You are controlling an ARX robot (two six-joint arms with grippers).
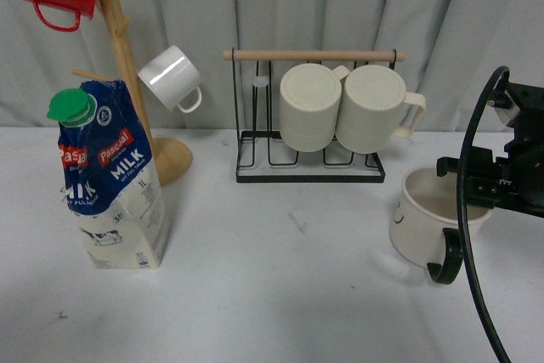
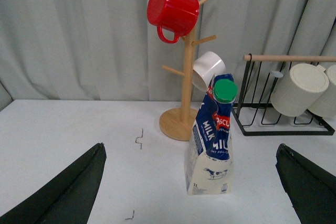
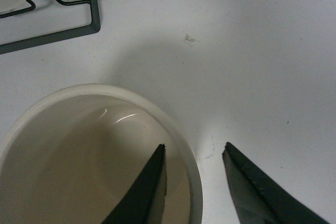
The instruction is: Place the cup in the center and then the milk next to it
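Neither step was done: the cup (image 1: 429, 214) sat at 4 o'clock, right pincer (image 3: 194, 145) open astride its rim; the milk carton (image 1: 110, 184) stood at 8 o'clock, left pincer (image 2: 190, 146) open, apart.

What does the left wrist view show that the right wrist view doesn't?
Only the left wrist view: the milk carton, the red mug and white mug on the wooden mug tree, the curtain. Only the right wrist view: the inside of the cup, the right fingers straddling its rim. Both: the black wire rack and the white tabletop.
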